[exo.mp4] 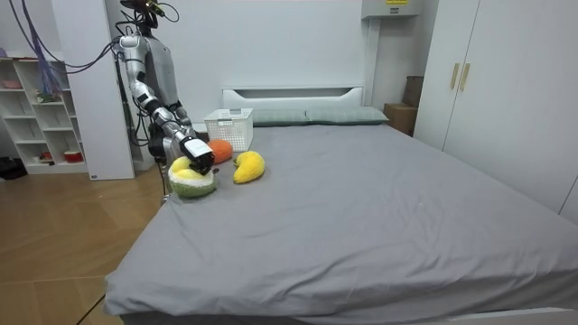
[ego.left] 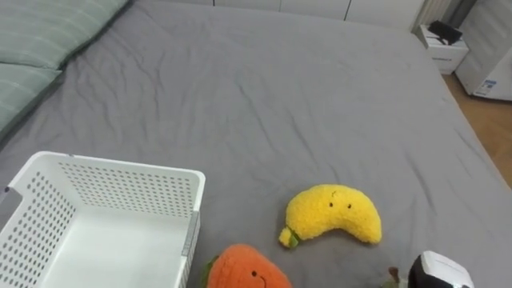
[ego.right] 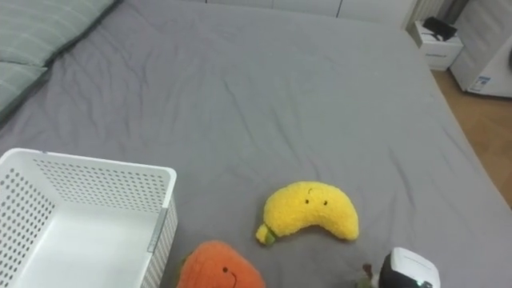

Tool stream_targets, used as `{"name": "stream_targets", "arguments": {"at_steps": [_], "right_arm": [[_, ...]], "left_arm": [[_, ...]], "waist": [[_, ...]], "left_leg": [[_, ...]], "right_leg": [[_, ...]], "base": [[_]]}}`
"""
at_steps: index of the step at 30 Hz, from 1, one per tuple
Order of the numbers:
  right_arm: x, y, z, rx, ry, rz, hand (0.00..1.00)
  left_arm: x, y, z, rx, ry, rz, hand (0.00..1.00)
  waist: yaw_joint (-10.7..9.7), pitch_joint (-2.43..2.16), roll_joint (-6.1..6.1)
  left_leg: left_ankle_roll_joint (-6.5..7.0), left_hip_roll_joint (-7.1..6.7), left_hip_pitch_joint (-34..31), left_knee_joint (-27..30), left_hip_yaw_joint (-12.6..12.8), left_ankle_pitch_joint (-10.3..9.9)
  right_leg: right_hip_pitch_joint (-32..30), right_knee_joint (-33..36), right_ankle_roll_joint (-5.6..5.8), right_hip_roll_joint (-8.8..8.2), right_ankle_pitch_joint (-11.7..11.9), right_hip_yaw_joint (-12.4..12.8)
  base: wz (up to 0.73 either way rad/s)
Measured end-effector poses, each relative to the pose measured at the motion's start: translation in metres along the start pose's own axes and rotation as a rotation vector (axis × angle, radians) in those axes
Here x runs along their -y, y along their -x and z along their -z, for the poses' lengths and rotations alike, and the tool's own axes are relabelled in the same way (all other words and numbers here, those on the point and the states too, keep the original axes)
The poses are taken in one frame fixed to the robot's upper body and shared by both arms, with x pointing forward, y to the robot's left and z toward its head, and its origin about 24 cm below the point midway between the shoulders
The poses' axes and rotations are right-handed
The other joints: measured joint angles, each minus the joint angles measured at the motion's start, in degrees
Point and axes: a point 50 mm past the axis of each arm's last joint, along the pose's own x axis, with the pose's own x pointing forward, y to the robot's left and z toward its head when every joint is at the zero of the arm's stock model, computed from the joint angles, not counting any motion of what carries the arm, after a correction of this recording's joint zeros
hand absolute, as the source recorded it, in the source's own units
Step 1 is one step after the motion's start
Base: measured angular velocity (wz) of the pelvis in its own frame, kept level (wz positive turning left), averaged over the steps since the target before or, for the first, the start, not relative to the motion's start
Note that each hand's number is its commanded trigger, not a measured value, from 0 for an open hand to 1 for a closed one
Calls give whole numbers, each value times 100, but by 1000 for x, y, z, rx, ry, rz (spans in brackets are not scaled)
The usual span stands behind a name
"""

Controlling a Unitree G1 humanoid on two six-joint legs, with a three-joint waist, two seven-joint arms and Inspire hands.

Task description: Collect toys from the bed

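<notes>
A yellow banana plush [ego.left: 334,212] with a small face lies on the grey bed [ego.left: 264,96]. An orange plush [ego.left: 248,270] lies just left of it, beside the corner of the white perforated basket [ego.left: 120,172], which stands empty on the bed. In the room view my right hand [exo.mp4: 199,155] is low over a green and yellow round plush [exo.mp4: 191,183] at the bed's near edge. Its fingers are hidden against that toy. In the eye views the white back of this hand [ego.left: 438,274] shows at the bottom right, with a scrap of green beside it.
Green striped pillows [ego.left: 32,48] lie at the bed's head on my left. A white box [ego.left: 442,48] and a white appliance [ego.left: 492,68] stand past the far side on wood floor. I stand at the bed's side by a white shelf [exo.mp4: 36,108].
</notes>
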Motion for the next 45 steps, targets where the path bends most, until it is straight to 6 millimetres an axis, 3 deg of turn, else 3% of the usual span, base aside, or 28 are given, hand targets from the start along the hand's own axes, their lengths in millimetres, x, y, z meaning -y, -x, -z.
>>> {"name": "stream_targets", "arguments": {"at_steps": [1,3,4,7,10,15,22,27,31,35,40,45], "right_arm": [[8,-1,-4,13,-20,33,100],[47,-2,-28,120,-72,193,100],[55,0,-33,144,-82,228,100],[106,14,-60,279,-167,441,100],[125,24,-70,340,-233,517,100],[157,43,-93,478,-339,601,100],[173,60,-108,573,-381,568,100],[180,74,-129,688,-409,546,100],[181,78,-145,759,-456,468,100],[184,88,-167,871,-488,405,100],[178,102,-196,993,-413,312,100],[167,115,-219,1105,-365,188,100]], "left_arm": [[0,0,-1,2,0,0,0],[0,0,-2,8,1,5,0],[0,0,-2,7,-1,5,0],[-4,0,-1,12,1,5,0],[-3,0,-2,22,9,8,0],[-2,-1,-2,19,8,11,0],[-1,-1,1,6,7,21,0],[-1,-1,2,0,5,27,0],[3,-2,-6,15,0,42,0],[4,-2,-11,33,-3,44,0],[8,-2,-16,52,4,55,0],[14,-2,-20,69,-9,79,0]], "waist": [[-44,17,-22],[-231,28,-12],[-246,30,-21],[-271,66,-100],[-246,53,-148],[-229,50,-122],[-206,-2,-23],[-180,10,0],[40,14,-10],[234,17,-93],[618,38,-221],[908,36,-232]], "left_leg": [[1,-3,-25,7,5,1],[5,-11,-54,14,11,9],[5,-10,-47,12,12,9],[4,-3,-50,-11,52,9],[3,1,-50,-22,60,9],[2,24,-107,-18,133,9],[2,26,-102,-2,133,9],[2,26,-107,-4,115,8],[2,27,-124,-11,110,8],[1,19,-213,32,-26,9],[-1,15,-251,55,-128,10],[0,2,-301,88,-230,10]], "right_leg": [[-35,34,-2,-5,-4,10],[-105,70,-1,-9,-12,54],[-102,66,0,-2,-12,71],[-94,37,-1,10,-12,70],[-100,38,-1,13,-12,72],[-197,126,-4,18,-10,90],[-194,149,-5,11,-9,74],[-188,161,-7,8,-8,75],[-202,164,-8,8,-7,72],[-207,142,-8,-14,-7,-116],[-203,118,-8,-25,-6,-275],[-195,121,-7,-40,-6,-398]], "base": [[-8],[-2],[0],[0],[0],[-6],[0],[0],[1],[19],[9],[9]]}}
